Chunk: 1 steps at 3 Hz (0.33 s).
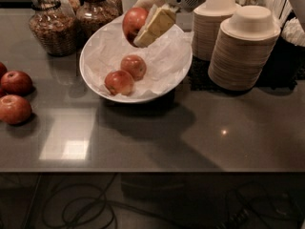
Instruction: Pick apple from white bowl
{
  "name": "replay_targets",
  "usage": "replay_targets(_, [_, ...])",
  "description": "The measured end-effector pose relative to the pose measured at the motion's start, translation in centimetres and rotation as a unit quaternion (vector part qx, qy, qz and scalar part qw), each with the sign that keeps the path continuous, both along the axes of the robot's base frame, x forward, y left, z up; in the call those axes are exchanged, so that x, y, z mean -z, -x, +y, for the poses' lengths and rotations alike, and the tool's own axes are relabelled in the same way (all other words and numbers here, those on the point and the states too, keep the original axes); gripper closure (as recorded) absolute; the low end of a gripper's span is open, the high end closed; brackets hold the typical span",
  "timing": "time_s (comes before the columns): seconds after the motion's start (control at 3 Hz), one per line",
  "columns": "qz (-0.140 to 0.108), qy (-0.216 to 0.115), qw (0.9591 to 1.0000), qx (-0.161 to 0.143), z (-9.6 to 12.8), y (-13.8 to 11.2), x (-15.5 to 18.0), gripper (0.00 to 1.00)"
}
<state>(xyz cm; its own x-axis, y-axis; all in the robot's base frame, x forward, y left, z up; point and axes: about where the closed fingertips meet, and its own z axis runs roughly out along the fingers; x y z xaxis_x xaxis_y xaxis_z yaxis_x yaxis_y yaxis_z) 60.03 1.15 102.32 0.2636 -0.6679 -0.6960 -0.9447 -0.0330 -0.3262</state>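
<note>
Apple [132,22]: clamped between fingers of gripper [143,25], which are closed on it, above far side of bowl [86,68]. Two other apples [126,74] lie inside. Handling: lift straight up, grip firm, clear of jars [50,27] and stacks [243,49].
</note>
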Motion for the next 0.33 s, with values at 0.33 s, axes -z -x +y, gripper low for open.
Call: replay_targets(0.33, [0.005, -0.009, 0.9999, 0.005, -0.05, -0.05, 1.03, 1.0])
